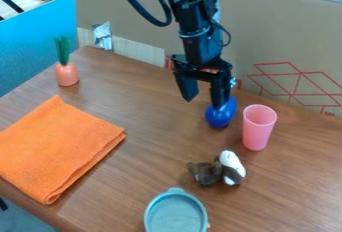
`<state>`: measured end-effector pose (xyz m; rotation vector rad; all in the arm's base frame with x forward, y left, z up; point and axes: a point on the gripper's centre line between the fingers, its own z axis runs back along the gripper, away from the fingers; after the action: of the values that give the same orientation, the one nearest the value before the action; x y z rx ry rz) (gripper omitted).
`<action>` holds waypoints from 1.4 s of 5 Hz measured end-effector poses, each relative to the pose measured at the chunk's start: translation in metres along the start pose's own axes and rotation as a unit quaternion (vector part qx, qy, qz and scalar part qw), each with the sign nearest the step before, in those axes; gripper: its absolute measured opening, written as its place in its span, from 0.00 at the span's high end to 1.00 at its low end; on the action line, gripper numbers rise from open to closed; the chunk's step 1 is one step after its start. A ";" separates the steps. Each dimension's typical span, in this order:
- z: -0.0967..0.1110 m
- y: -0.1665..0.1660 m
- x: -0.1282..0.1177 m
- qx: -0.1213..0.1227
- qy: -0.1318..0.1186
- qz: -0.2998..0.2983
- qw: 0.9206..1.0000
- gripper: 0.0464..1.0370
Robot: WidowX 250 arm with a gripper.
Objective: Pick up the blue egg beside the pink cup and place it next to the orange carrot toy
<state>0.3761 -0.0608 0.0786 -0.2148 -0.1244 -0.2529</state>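
One black gripper (204, 103), released, fingers apart, above the wooden table (157, 148); one blue rounded object (220, 116), just beside the scene-right finger, contact unclear, long axis near-left to far-right; pink cup (258, 128), right.

An orange cloth (59, 148) at nine o'clock and a pink cup (258, 127) at three brighten a brown table (147, 106); a plush toy (217, 169) appears brown and white.

Edges crop 1 cloth (57, 148), 1 dish (176, 217).
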 end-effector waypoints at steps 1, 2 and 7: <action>-0.003 -0.003 0.002 -0.007 0.002 0.003 1.000 0.03; -0.008 -0.003 0.003 -0.002 0.012 0.015 1.000 0.03; -0.038 -0.002 0.009 0.061 0.044 0.054 0.996 0.21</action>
<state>0.3881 -0.0731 0.0435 -0.0889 -0.0410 -0.1467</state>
